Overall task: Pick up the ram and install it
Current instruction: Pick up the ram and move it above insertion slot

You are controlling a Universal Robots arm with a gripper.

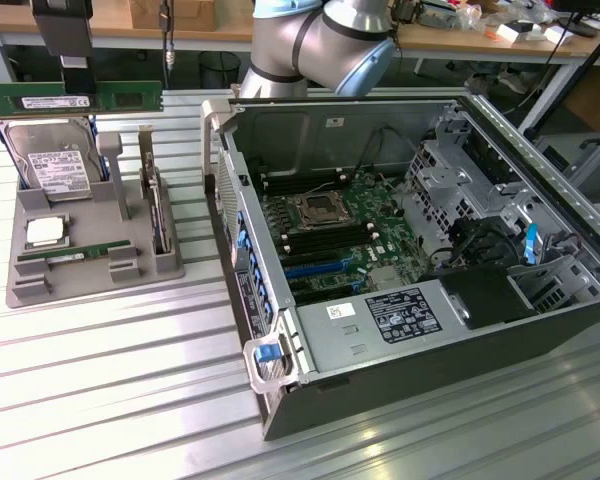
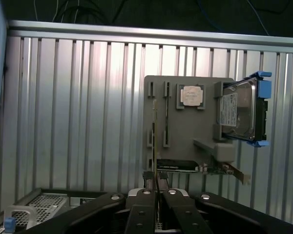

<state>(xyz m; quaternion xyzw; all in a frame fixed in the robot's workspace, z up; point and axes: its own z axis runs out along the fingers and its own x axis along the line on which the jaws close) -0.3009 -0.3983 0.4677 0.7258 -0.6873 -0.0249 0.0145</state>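
Observation:
The ram (image 1: 75,97), a long green strip with a whitish label, hangs level in the air above the grey parts holder (image 1: 90,272) at the exterior view's far left. My gripper (image 1: 77,85) comes down from above and is shut on its middle. In the wrist view the ram (image 2: 155,141) shows edge-on as a thin line running out from my shut fingertips, with the gripper (image 2: 156,184) over the holder (image 2: 185,131). The open computer case (image 1: 380,250) lies to the exterior view's right, its motherboard memory slots (image 1: 325,240) uncovered.
The holder carries a hard drive (image 1: 50,165), a square silver processor (image 1: 45,232), an upright card with a bracket (image 1: 158,205) and another thin green strip (image 1: 75,255). The case's raised wall (image 1: 230,200) stands between holder and motherboard. A ribbed metal table (image 1: 130,380) lies below.

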